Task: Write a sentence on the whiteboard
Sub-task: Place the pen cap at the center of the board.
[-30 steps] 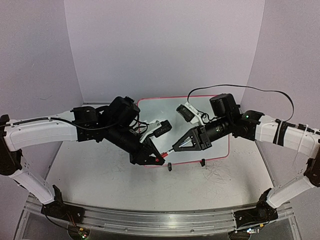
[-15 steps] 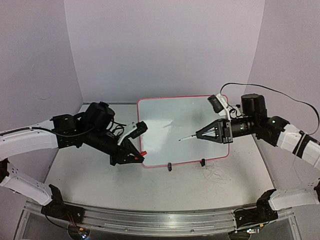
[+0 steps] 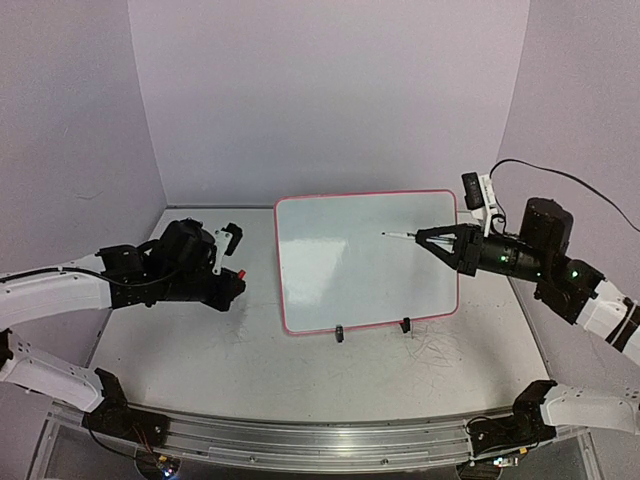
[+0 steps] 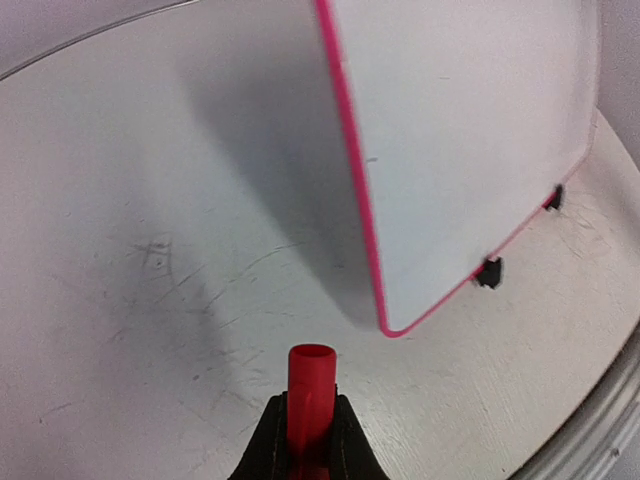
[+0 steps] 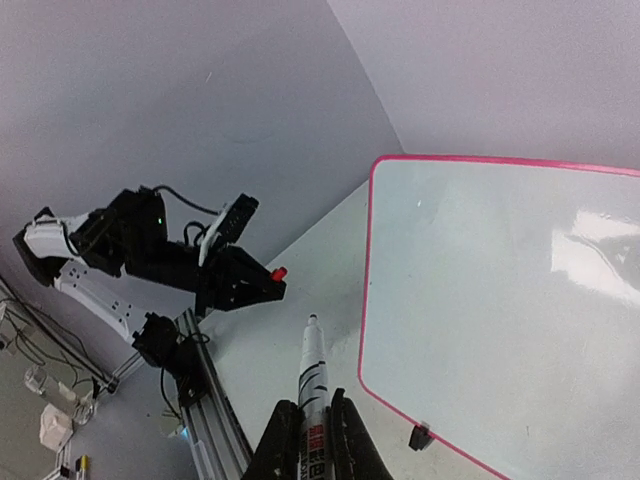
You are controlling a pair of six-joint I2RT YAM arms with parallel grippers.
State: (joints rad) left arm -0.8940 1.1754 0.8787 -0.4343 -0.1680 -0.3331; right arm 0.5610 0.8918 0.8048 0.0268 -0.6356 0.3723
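**Cap off, pen raised, board blank**

Whiteboard (image 3: 365, 262) sits mid-table, toward the far edge, with its two black clip feet (image 3: 341, 333) on the near rim. In the left wrist view it throws a shadow on the table (image 3: 180, 350) along its left rim. So it looks propped at a slant rather than flat, and a face tilted toward the arms suits writing. No red lettering shows on it; the sentence is not begun.

Right gripper (image 3: 428, 239) pinches a marker (image 5: 312, 372) by the barrel, jaws pressed tight on it. The tip points left over the board's upper right area. You can't tell from the top view whether the tip touches. The grip is far back from the tip, likely so the fingers clear the panel.

Left gripper (image 4: 311, 430) is clamped on a red cap (image 4: 311, 375), open end forward. It is parked over the table's left side, well apart from the board's left rim. That reads as holding the cap out of the pen arm's way.

Grey scribbles (image 3: 437, 348) mark the table by the board's near right corner; they are not part of the job.

Your next move, as I judge it, is to carry the tip to the panel's upper left and set it down lightly. Push too hard and a board on clip feet may slide or tip back.
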